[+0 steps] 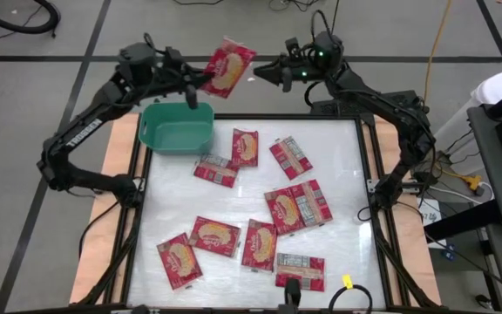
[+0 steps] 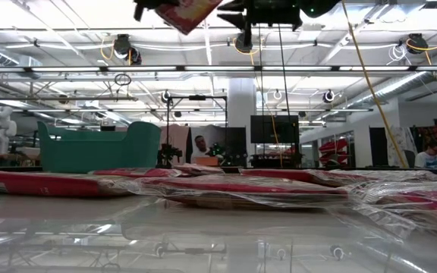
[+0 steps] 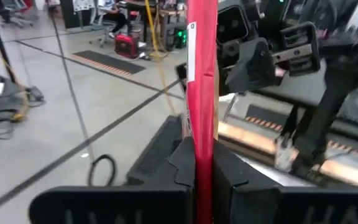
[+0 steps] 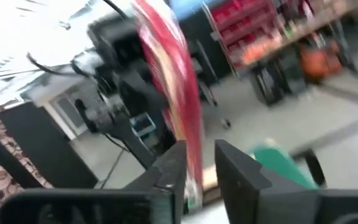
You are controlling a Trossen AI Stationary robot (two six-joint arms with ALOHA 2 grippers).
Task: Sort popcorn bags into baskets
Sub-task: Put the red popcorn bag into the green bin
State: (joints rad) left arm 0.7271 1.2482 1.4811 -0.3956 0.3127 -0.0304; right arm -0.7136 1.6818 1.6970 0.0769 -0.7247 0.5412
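From the high view, the left gripper (image 1: 200,81) is raised above the far edge of the glossy white worktop (image 1: 347,218), its fingers shut on the lower left corner of a flat red popcorn bag with a cream-yellow popcorn picture (image 1: 227,67). The right gripper (image 1: 273,71) sits just beside the bag's opposite edge, its fingers slightly parted at that edge; whether they touch it cannot be told here. The teal-green rectangular plastic basket (image 1: 178,127) stands at the worktop's far left corner, below the left gripper. Nine more red popcorn packets (image 1: 296,206) lie flat across the worktop, some showing a grey-white label panel.

In the low view, the held bag (image 2: 191,13) hangs high at the upper edge, with dark gripper parts beside it. The basket (image 2: 97,148) stands on the far left of the worktop (image 2: 203,235), and the flat packets (image 2: 241,186) spread in a low row across it. Two people show far off in the room behind.

The left wrist view shows the bag (image 3: 202,81) edge-on and upright, clamped tightly between the two dark fingers (image 3: 182,165) of the left gripper (image 3: 202,163); the right arm's gripper (image 3: 260,62) is just behind it.

The right wrist view is blurred. The bag (image 4: 173,74) runs down beyond the gap of the right gripper (image 4: 199,168), whose fingers (image 4: 169,168) stand narrowly apart, clear of its edge. The basket (image 4: 277,163) shows beyond.
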